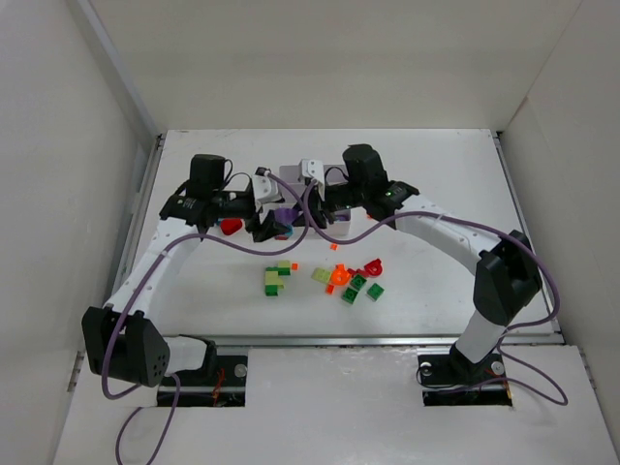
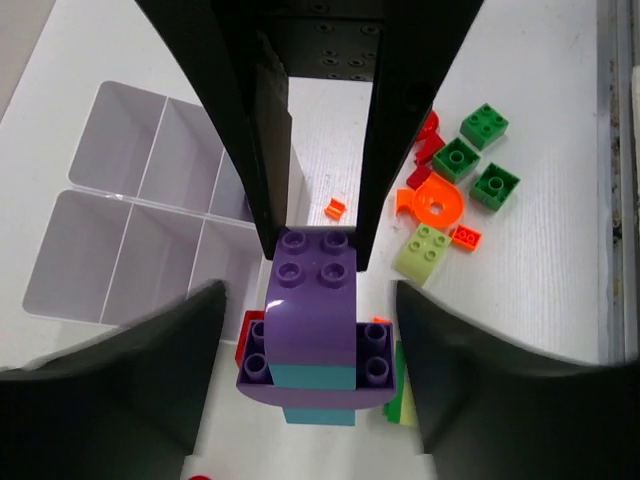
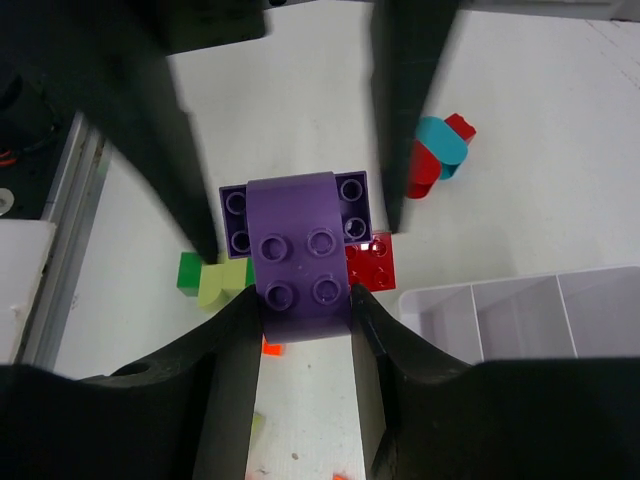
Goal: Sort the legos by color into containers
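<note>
Both arms meet over the middle of the bench (image 1: 436, 194), at a purple stack (image 1: 283, 221) made of a curved purple brick on a wider purple brick, with a teal brick beneath. The right gripper (image 3: 305, 298) is clenched on the curved brick, one finger pressed to each of its sides. The left gripper (image 2: 308, 292) is released: its fingers flank the wider purple brick, and the left wrist view shows a sliver of bench between the stack and one finger, while the other finger lies right at its edge. The stack hangs above the bench. In the top view the white box (image 2: 150, 205) sits at 1 to 2 o'clock of the stack, partly hidden by the arms; the left wrist view shows its square compartments with thin walls. The loose legos (image 1: 349, 281) lie at 4 to 5 o'clock of the stack: green bricks (image 2: 485, 125), a round orange piece (image 2: 435, 205), a yellow-green brick (image 2: 425, 250) and red pieces (image 2: 425, 140). A smaller green and yellow-green cluster (image 1: 276, 279) lies at 6 o'clock, and a red piece (image 1: 230, 226) at 9 o'clock, by the left arm. In the right wrist view a red brick (image 3: 372, 262) sits just beside the stack, and a teal and red piece (image 3: 440, 150) lies apart from it.
</note>
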Controlling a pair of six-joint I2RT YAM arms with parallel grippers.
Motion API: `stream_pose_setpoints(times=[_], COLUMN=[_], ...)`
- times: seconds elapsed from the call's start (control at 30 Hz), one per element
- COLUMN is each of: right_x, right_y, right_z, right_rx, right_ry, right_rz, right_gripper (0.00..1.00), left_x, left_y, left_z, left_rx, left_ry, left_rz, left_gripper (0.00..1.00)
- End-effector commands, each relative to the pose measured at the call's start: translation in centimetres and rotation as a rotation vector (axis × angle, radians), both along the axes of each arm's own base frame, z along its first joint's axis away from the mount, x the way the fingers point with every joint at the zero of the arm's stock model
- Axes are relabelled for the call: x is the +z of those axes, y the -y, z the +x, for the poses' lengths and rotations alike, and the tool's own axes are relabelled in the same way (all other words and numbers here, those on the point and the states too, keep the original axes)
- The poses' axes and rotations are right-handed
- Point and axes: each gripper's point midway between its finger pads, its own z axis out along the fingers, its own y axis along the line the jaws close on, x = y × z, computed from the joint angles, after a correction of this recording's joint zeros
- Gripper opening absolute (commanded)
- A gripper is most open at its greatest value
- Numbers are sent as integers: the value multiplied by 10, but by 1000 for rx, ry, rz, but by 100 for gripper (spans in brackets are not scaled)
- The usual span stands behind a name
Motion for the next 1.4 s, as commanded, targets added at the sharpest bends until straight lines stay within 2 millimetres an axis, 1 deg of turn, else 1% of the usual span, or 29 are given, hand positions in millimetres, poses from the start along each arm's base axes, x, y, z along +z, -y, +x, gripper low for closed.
stream_pose_setpoints(times=[0.0,0.03,0.07,0.13,0.17,0.2,0.23,0.27,0.3,0.4,0.43,0.5,0.53,0.57,0.6,0.7,0.73,0.83,0.87,0.9,0.93,1.0,1.1,1.13,1.17,1.27,1.3,1.37], right_x=[32,28,32,28,32,32,28,32,32,28,32,32,36,36,33,33,37,33,37,37,33,33,33,33,33,33,33,33], right_y=[-11,-8,-7,-6,-5,-2,-2,-1,-1,0,1,1,2,2,2,2,3,4,5,5,5,5,5,5,5,5,5,5], right_z=[-5,-2,-4,-4,-4,0,-1,-2,-2,-1,-2,-2,-4,-4,-6,-6,-7,-8,-9,-9,-8,-8,-8,-8,-8,-8,-8,-8], right_rx=[40,31,31,30,22,13,13,13,13,7,7,7,7,7,16,17,17,17,17,17,8,8,8,8,8,8,8,8], right_ry=[60,52,59,52,62,63,54,62,62,65,73,73,80,80,70,70,77,70,77,77,72,72,72,72,72,72,72,72], right_rz=[71,64,70,64,68,68,61,67,67,59,64,64,70,70,67,67,73,67,73,73,65,65,65,65,65,65,65,65], right_gripper=[2,1,1,1,1,1,1,1,0,0,0,0,0,0,0,0,0,0,0,0,0,0,0,0,0,0,0,0], left_x=[21,21,19,13,14,12,6,5,4,2,-2,-13,-16,-23,-24,-32,-31,-29,-29,-29,-30,-30,-26,-26,-21,-20,-17,-16], left_y=[3,2,-3,-7,-9,-12,-13,-14,-15,-16,-16,-17,-16,-16,-15,-14,-14,-14,-15,-15,-16,-16,-15,-14,-12,-11,-11,-9], left_z=[-8,-7,-7,-6,-8,-11,-13,-16,-17,-20,-20,-17,-16,-13,-10,-7,-5,0,3,2,3,3,1,0,1,-1,0,-1], left_rx=[-23,-17,0,13,13,2,-8,-13,-14,-28,-33,-35,-36,-38,-38,-44,-44,-31,-24,-20,-14,-14,-15,-9,-8,-8,-4,-7], left_ry=[49,63,72,73,88,108,104,116,107,127,113,86,74,49,46,26,34,50,63,54,55,55,53,40,39,24,25,16], left_rz=[-20,-6,22,54,67,91,102,105,107,117,124,142,145,151,151,160,158,159,163,161,168,168,155,152,135,123,119,110], left_gripper=[72,100,100,100,100,100,100,100,100,100,100,100,100,100,100,100,100,100,98,98,96,95,89,82,78,67,59,47])
